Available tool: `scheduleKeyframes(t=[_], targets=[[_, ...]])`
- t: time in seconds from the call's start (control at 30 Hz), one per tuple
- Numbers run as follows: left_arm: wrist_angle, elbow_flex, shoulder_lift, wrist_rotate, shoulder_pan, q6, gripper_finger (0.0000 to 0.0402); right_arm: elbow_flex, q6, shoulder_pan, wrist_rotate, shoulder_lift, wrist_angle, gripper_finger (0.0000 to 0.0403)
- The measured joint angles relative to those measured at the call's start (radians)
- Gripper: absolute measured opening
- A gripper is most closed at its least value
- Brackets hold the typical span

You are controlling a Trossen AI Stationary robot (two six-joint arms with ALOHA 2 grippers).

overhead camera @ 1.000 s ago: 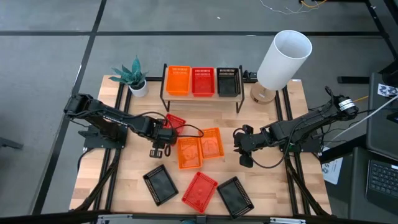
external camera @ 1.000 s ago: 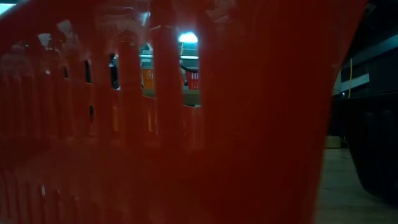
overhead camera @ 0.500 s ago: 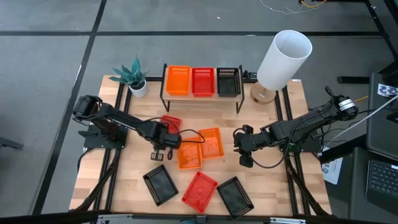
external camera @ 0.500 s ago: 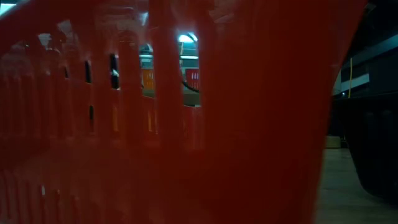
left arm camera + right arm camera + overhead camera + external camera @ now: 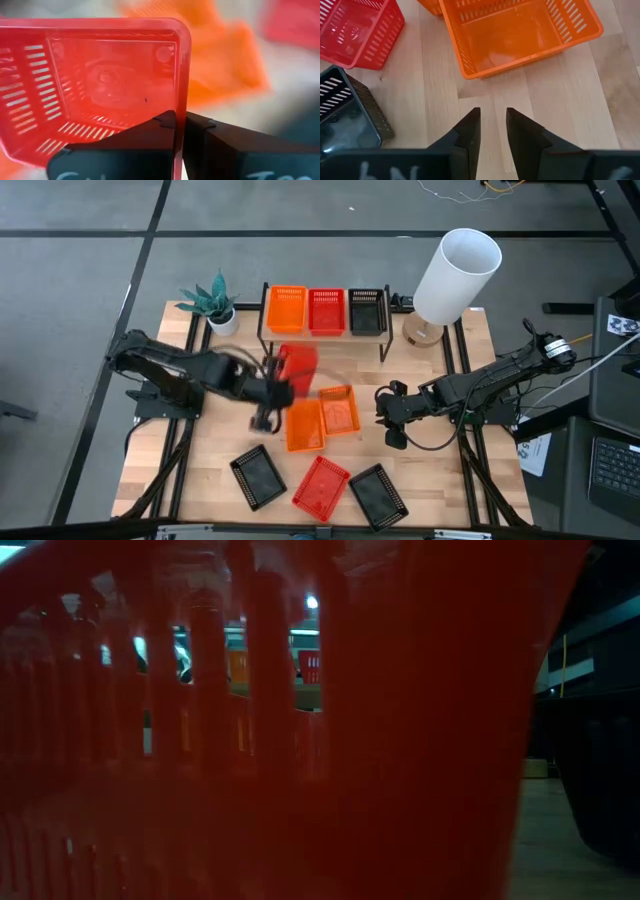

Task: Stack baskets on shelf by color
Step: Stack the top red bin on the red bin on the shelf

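Observation:
My left gripper (image 5: 284,386) is shut on a red basket (image 5: 297,366), which hangs blurred above the table in front of the shelf (image 5: 325,330). An orange basket (image 5: 287,308), a red one (image 5: 326,310) and a black one (image 5: 367,311) stand side by side on top of the shelf. Two orange baskets (image 5: 322,418) lie side by side on the table just right of my left gripper. My right gripper (image 5: 386,420) waits open over bare wood right of them, nothing between its fingers (image 5: 492,125). My left gripper pinches one side wall of the red basket near a corner (image 5: 181,107), with one finger (image 5: 159,131) inside the basket and the other (image 5: 202,131) outside. The basket is lifted clear of the table.
Near the front edge lie a black basket (image 5: 257,477), a red one (image 5: 322,487) and another black one (image 5: 378,494). A potted plant (image 5: 215,302) stands left of the shelf, a white lamp (image 5: 450,275) right of it. The near red basket (image 5: 300,740) fills the low view.
My left gripper has shut on the wall of the red basket and lifted it off the table, rising and going a little toward the shelf. The basket, which lay on the wood beside the orange ones, now hangs clear. My right arm has kept still.

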Motion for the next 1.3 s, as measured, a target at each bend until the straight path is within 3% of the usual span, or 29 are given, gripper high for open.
scheduleKeyframes(t=[0.07, 0.13, 0.33, 0.53, 0.7, 0.93, 1.3], targets=[[0.081, 0.058, -0.001, -0.095, 0.049, 0.095, 0.0001, 0.0, 0.0, 0.0, 0.0, 0.0, 0.001, 0.0091], [0.17, 0.099, -0.001, -0.112, 0.119, 0.183, 0.0001, 0.0, -0.001, 0.0, 0.0, 0.0, 0.0, 0.0091], [0.453, 0.157, 0.012, 0.063, 0.39, 0.343, 0.0, 0.0, 0.0, 0.0, 0.0, 0.0, -0.001, 0.0091], [0.483, 0.249, 0.093, 0.245, 0.565, 0.34, 0.0, 0.0, 0.001, 0.0, -0.013, 0.0, -0.002, 0.0091], [0.455, 0.358, 0.21, 0.326, 0.592, 0.364, 0.0, 0.0, 0.0, 0.0, -0.016, 0.0, -0.003, 0.0091], [0.35, 0.475, 0.348, 0.292, 0.586, 0.39, 0.0, 0.0, 0.0, 0.0, -0.018, 0.0, -0.002, 0.0091], [0.263, 0.488, 0.367, 0.243, 0.586, 0.39, 0.0, 0.0, 0.003, 0.0, -0.02, 0.0, -0.002, 0.0091]])
